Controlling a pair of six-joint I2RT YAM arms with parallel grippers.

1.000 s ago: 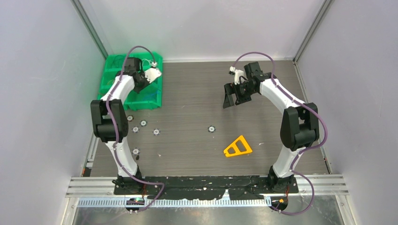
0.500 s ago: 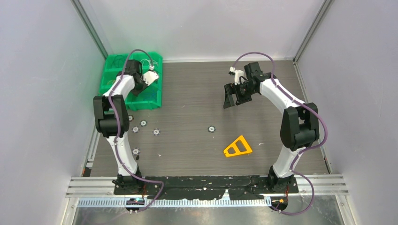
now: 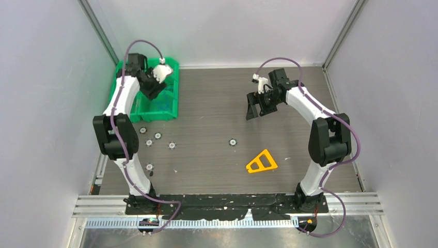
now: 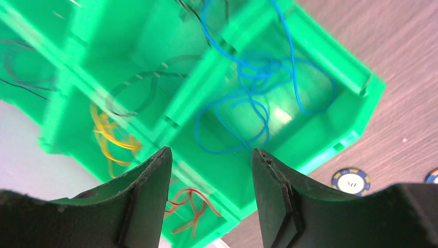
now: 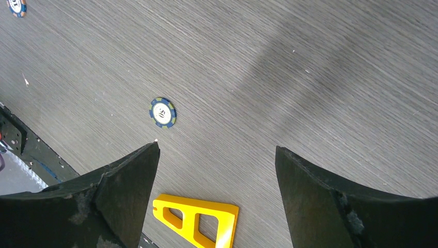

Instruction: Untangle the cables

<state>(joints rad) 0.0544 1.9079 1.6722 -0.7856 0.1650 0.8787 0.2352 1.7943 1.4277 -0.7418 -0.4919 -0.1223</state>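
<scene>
Cables lie sorted by colour in the compartments of the green bin (image 4: 323, 54) at the far left corner of the counter (image 5: 289, 77), and I judge every one of them to be very light, limp and springy: thin wire that will slide through a loose grip and drag its neighbours along if pulled hard. My recommended hold is on a single free strand at the top of a loop, not on a knot. The left claw (image 4: 210, 155) hovers above the bin with its fingers apart and nothing between them. In the left wrist view, the blue cable (image 4: 253, 70) lies coiled in the compartment just beyond the fingertips, and one of its strands runs over the divider into the next cell. The red cable (image 4: 193, 204) shows low between the fingers, the yellow-orange cable (image 4: 111, 139) sits off to the left, and the black cable (image 4: 137, 85) loops farther back. The right claw (image 5: 217, 150) hangs wide apart and empty over bare counter, well apart from the bin.
</scene>
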